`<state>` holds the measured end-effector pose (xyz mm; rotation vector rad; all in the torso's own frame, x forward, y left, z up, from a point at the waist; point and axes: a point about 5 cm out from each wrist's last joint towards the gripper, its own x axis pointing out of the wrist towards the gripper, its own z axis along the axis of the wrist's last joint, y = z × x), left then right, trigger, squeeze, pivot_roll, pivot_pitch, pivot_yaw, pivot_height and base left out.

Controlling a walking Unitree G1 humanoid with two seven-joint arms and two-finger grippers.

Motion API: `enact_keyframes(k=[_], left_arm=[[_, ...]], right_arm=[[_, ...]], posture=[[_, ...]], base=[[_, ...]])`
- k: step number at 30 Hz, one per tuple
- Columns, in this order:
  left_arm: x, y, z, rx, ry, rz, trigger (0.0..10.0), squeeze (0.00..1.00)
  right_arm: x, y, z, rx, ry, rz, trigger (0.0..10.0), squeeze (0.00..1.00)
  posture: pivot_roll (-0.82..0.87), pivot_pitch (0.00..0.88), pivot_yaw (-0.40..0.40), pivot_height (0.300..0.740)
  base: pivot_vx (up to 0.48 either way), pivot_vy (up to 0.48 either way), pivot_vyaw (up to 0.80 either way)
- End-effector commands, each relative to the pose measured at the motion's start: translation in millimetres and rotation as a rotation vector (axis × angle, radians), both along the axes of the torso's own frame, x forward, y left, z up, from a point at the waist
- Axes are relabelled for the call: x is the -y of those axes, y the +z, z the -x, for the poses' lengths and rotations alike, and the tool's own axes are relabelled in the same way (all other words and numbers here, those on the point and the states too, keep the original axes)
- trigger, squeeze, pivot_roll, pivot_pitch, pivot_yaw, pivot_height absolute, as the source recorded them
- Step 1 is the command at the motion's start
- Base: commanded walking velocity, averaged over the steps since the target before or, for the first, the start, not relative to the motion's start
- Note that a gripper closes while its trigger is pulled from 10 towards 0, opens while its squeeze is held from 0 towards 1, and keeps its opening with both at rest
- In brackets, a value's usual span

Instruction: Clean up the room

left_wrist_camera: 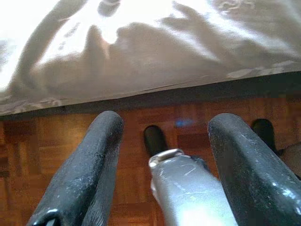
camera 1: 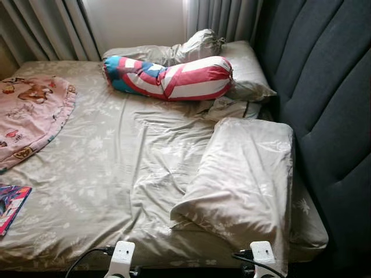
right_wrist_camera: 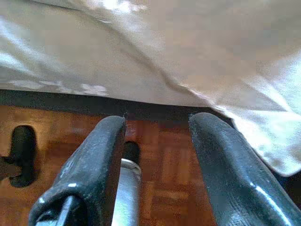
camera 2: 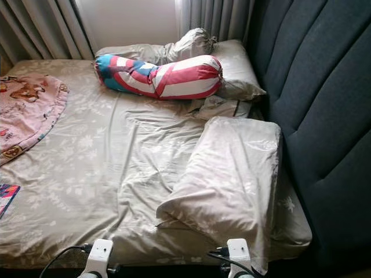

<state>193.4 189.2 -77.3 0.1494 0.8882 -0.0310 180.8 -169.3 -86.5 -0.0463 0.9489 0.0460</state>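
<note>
Two grippers are hanging low at the bed's near edge, over wooden floor: the left gripper (left_wrist_camera: 162, 136) is standing with its fingers spread and nothing between them, and the right gripper (right_wrist_camera: 157, 141) is likewise parted and holding nothing. Just beyond them, a rumpled beige sheet (camera 1: 116, 162) is covering the bed, with a slack pillow (camera 1: 243, 179) lying askew on the right, beside the dark padded headboard (camera 1: 324, 104). At the near left edge a colourful book (camera 1: 8, 202) is resting flat; farther back on the left a pink printed blanket (camera 1: 29, 113) is spreading over the sheet. Farthest off, a red, white and blue bolster (camera 1: 168, 78) is lying across two more pillows (camera 1: 246, 69) below the grey curtains (camera 1: 52, 29). Judged from this, tidying is only beginning, nothing yet grasped; the next move is likely calling for a reach forward to the nearest pillow, closing on a firm fold of its loose cloth.
</note>
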Motion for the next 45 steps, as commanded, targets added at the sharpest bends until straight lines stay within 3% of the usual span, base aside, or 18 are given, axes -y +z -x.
enact_keyframes(k=[1, 9, 45], left_arm=[[-1.7, -4.8, 9.2, -0.038, -0.005, -0.010, 10.0, 0.00], [-2.7, -4.8, 9.0, -0.043, -0.003, -0.012, 10.0, 0.00], [0.1, -4.1, 7.3, -0.029, -0.002, -0.009, 10.0, 0.00]], right_arm=[[4.4, -0.5, 1.7, -0.007, -0.011, 0.006, 10.0, 0.00], [4.1, -0.4, 1.5, -0.005, -0.011, 0.001, 10.0, 0.00], [5.0, 0.6, 0.8, 0.022, -0.017, 0.009, 10.0, 0.00]], posture=[[-0.08, 0.043, -0.020, 0.740], [-0.08, 0.043, -0.020, 0.740], [-0.07, 0.042, -0.023, 0.740]], base=[[0.000, 0.000, 0.00], [0.000, -0.235, -0.59], [0.000, -0.100, 0.00]])
